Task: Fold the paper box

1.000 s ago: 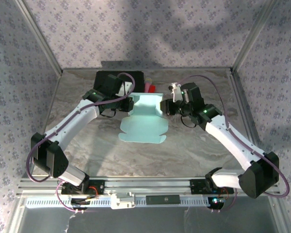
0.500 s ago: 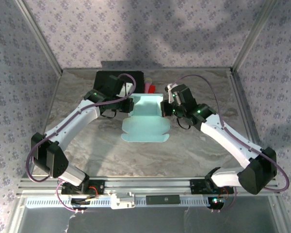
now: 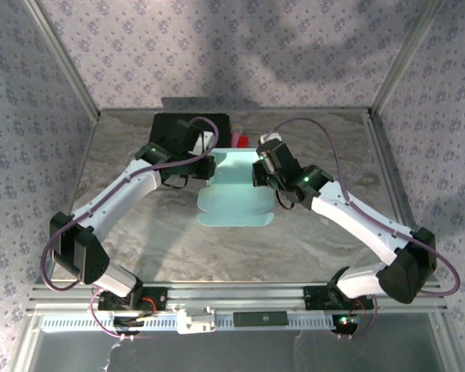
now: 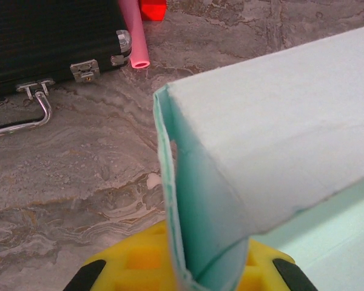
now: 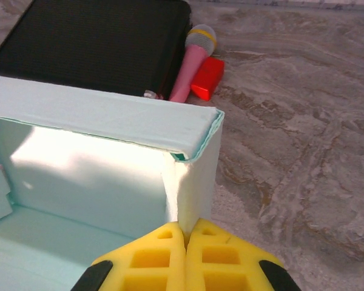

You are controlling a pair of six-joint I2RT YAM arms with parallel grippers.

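Card in pale blue, the paper box (image 3: pixel 234 194) is held up above the middle of the tabletop (image 3: pixel 139 232), only partly formed. Its far portion is standing up as walls with a folded rim along the far edge, while its near flap is hanging above the marbled surface, pointing toward the arm bases. The left claw (image 3: pixel 207 167) is holding the box from the left, pinching its left wall. In the left wrist view its yellow pads (image 4: pixel 133 260) are sitting closed on either side of the thin upright card, which is curling down between them. The right claw (image 3: pixel 258 172) is meeting the box at its far right corner. In the right wrist view its yellow pads (image 5: pixel 151 257) are pressing fully together, with the edge of the right wall running down into the seam between them, so it is gripping that wall. Beyond the box, toward the far left, a black case (image 3: pixel 174 128) is lying flat. A pink microphone (image 5: pixel 193 63) and a red block (image 5: pixel 207 77) are lying just beside the case's right edge, near the box's far rim.
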